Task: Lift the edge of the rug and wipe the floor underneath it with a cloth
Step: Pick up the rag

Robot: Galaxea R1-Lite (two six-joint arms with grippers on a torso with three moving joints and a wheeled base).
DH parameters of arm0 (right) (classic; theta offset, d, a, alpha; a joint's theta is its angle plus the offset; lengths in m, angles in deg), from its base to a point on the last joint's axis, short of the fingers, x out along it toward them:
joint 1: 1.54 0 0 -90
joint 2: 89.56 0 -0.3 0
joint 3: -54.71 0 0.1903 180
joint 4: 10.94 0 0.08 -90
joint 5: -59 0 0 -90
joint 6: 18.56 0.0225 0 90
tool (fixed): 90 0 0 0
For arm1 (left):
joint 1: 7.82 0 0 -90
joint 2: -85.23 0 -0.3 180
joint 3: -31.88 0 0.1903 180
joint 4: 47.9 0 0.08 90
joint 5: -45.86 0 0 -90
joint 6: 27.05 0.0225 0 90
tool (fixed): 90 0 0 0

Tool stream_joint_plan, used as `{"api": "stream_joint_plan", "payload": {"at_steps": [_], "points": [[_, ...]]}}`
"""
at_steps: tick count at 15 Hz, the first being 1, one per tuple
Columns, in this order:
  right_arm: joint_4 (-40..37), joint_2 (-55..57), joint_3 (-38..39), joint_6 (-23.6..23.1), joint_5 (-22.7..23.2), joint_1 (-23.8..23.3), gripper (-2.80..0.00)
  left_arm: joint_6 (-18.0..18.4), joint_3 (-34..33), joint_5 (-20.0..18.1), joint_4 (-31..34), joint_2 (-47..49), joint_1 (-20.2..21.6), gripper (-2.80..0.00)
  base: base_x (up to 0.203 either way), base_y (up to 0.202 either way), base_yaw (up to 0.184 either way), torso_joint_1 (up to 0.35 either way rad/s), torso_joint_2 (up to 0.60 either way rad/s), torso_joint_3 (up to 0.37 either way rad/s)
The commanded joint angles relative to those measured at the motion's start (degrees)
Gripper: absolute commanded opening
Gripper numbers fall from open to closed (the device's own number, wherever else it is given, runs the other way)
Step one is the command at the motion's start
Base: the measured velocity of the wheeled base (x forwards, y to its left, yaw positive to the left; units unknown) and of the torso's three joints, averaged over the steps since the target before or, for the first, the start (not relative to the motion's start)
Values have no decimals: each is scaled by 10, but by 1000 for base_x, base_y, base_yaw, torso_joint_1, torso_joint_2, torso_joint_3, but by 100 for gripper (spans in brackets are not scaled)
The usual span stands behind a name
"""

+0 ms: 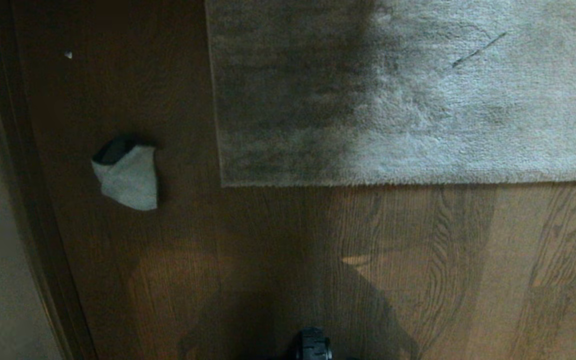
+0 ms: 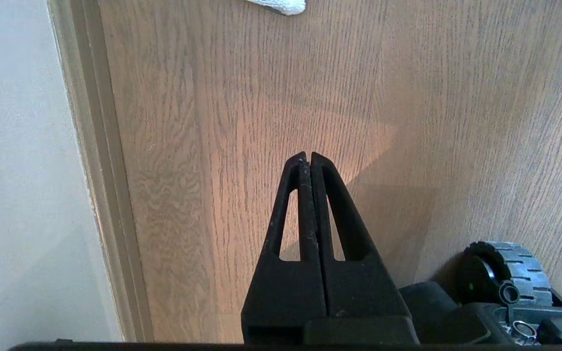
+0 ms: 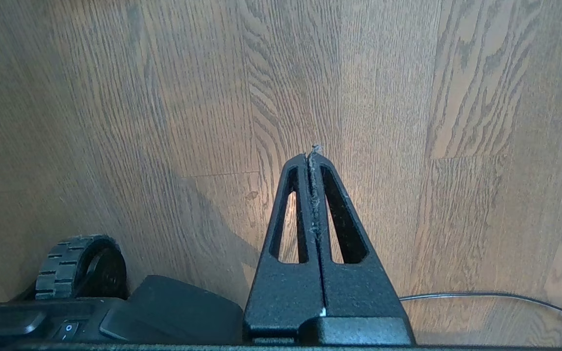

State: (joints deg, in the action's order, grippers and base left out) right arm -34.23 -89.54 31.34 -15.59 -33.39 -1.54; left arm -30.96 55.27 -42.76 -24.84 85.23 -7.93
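Brown wood-grain floor is filling most of the head view, with the rug edge lying flat on it, its square corner toward the robot's left. Well left of that corner, the cloth is sitting bunched on the boards, near the baseboard. Both arms are hanging parked over bare floor beside the wheeled base; the left gripper and right gripper are each pressing their fingers together on nothing.

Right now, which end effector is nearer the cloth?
Left. The left end effector has the cloth ahead on the floor; the right end effector sees only bare planks.
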Motion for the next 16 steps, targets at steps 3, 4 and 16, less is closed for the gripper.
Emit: {"api": "stream_joint_plan", "payload": {"at_steps": [3,4,16], "points": [[0,0,0,0,0,0,-280,0,0,0,0,0,0,-280,0,0,0,0,0,0],[0,0,0,0,0,0,-280,0,0,0,0,0,0,-280,0,0,0,0,0,0],[0,0,0,0,0,0,-280,-1,2,-1,7,4,1,-280,0,0,0,0,0,0]]}}
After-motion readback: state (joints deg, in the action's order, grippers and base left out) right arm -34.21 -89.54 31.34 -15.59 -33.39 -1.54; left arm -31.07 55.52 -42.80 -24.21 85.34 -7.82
